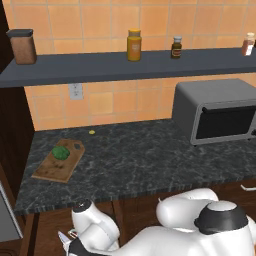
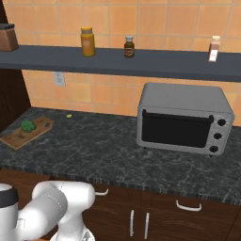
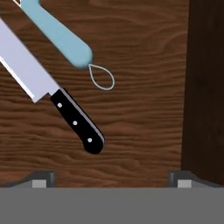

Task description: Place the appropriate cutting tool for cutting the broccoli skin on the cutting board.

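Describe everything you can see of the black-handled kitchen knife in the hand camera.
The kitchen knife with a silver blade and black handle lies flat on a brown wood-grain surface, diagonally, blade running off the upper left. The handle shows three pale rivets and a rounded butt. The light-blue-handled peeler lies alongside, apart from it. Nothing grips the knife.

no text can be read; the labels on the shelf bottles [image 2: 129, 46] and the oven [image 2: 183, 118] knobs are too small.
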You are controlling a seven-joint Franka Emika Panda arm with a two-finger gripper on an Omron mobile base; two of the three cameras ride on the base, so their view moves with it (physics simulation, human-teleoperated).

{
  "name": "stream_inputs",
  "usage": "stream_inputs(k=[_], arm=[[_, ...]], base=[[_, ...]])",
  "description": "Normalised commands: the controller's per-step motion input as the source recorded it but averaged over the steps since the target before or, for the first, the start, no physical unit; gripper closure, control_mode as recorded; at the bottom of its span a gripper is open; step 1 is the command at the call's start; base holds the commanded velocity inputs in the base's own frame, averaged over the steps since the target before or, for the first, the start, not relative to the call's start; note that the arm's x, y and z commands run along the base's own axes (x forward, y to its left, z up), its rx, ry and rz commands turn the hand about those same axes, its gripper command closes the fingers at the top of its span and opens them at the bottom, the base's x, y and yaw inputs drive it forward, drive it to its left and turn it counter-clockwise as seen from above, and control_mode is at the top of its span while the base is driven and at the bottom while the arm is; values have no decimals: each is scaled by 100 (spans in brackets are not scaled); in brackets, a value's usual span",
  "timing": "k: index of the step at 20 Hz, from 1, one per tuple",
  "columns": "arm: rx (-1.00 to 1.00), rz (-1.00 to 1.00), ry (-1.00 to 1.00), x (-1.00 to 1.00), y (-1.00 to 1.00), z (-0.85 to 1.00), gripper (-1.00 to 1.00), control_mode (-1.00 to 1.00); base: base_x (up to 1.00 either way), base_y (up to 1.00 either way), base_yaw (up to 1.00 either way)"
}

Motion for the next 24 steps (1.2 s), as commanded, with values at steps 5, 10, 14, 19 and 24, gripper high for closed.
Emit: stream_inputs(k=[5,10,14,19,24], arm=[[-2,2,2,21,1,-15,-100,-100],[-3,1,5,10,11,-26,-100,-100],[-3,0,4,0,24,-26,-100,-100],[-3,0,3,2,20,-21,-100,-100],[-3,0,1,1,9,-21,-100,-100]], base=[[0,0,0],[0,0,0],[0,0,0],[0,0,0],[0,0,0]])
